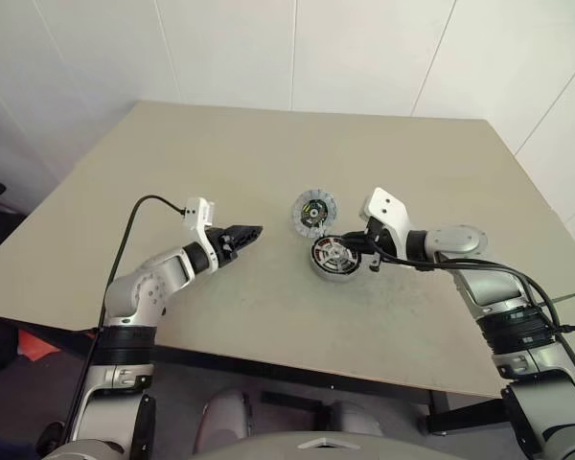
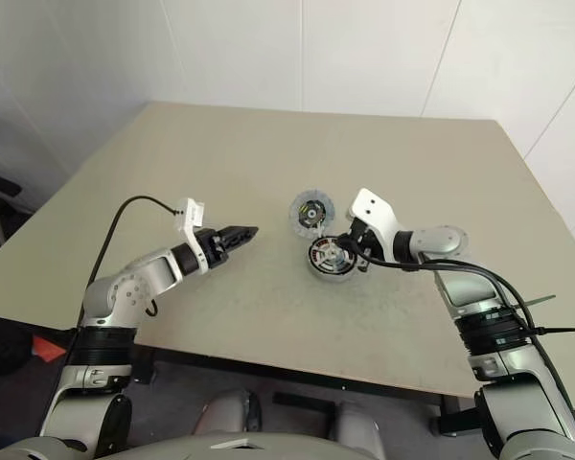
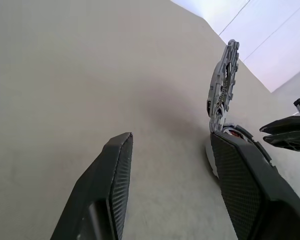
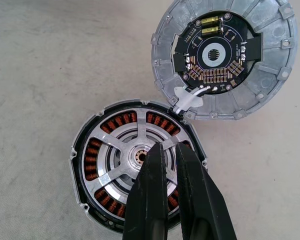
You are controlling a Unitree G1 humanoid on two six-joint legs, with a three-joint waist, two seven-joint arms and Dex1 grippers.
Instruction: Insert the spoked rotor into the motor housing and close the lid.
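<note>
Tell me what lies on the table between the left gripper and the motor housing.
Nothing: the left eye view shows bare table between left gripper and motor housing.

The two eye views look from the robot's head forward and down, from well back, taking in the whole beige surface (image 1: 268, 163) out to its far edge and far corners against the white wall. Both share the same scene, slightly offset sideways. The left wrist view sits low, skimming along the surface between its own claw's fingers (image 3: 107, 190) toward the lid (image 3: 222, 82) on edge. The right wrist view looks steeply down, very close, over the motor housing (image 4: 90, 150) and lid, parts the eye views also hold mid-surface.
</note>
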